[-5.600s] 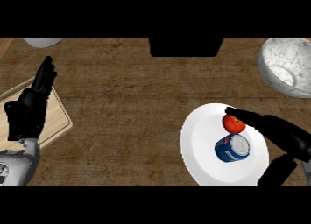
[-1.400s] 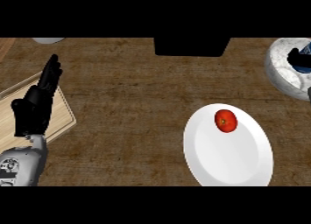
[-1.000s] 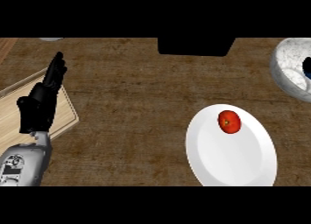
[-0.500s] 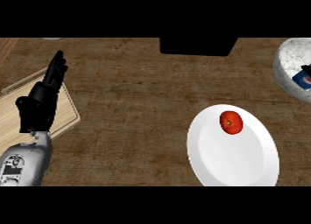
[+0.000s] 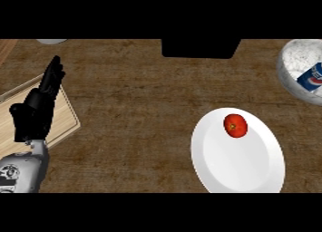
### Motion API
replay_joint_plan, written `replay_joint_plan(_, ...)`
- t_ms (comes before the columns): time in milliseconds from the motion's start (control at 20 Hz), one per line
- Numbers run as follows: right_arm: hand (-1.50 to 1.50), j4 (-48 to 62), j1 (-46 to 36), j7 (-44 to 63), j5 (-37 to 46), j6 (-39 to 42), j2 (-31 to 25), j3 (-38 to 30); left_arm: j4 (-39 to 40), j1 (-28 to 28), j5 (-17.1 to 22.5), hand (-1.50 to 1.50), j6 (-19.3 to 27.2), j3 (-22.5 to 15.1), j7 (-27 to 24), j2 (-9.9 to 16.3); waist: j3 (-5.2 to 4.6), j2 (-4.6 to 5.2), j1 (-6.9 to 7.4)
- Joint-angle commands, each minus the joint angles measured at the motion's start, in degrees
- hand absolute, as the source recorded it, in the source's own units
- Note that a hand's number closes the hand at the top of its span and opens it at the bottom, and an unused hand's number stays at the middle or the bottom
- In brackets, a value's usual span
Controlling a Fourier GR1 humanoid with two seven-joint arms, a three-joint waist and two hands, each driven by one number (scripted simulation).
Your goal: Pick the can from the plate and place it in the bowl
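The can [image 5: 315, 77] lay tilted inside the bowl [image 5: 292, 61], the left hand [image 5: 36, 108] rested with fingers released, and the right hand, unseen, should withdraw straight upward.

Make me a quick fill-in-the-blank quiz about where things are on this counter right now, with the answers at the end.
1. The can lies inside the ____.
2. The only thing on the white plate is a red ____.
3. The left hand rests open over the wooden ____ at the view's left.
4. The robot's ____ hand is out of view.

Answers: bowl; tomato; cutting board; right
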Motion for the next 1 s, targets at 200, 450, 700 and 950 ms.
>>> replay_joint_plan(200,-1.50,-2.01,6.19,-7.04,-9.04,11.75,-2.32,-5.28,2.59,-0.23,1.18,0.00,-0.80,2.89,-1.21,1.12,-0.18,-0.77,-2.03)
replay_joint_plan(450,-1.50,-7.38,15.00,-12.18,-12.88,18.45,1.09,-4.68,-0.34,1.40,-0.12,0.00,-0.73,1.73,0.92,0.58,-0.24,-1.05,-2.47)
replay_joint_plan(700,-1.50,-20.14,20.47,-7.59,-15.22,22.37,6.21,-1.23,0.72,3.17,0.13,0.00,-0.42,3.12,-1.74,0.45,-0.37,-1.38,-3.12)
replay_joint_plan(950,-1.50,-32.53,30.83,-5.07,-19.26,23.49,8.22,-0.81,2.10,3.92,-1.95,0.00,0.55,2.41,-4.36,-0.66,-0.32,-1.16,-2.92)
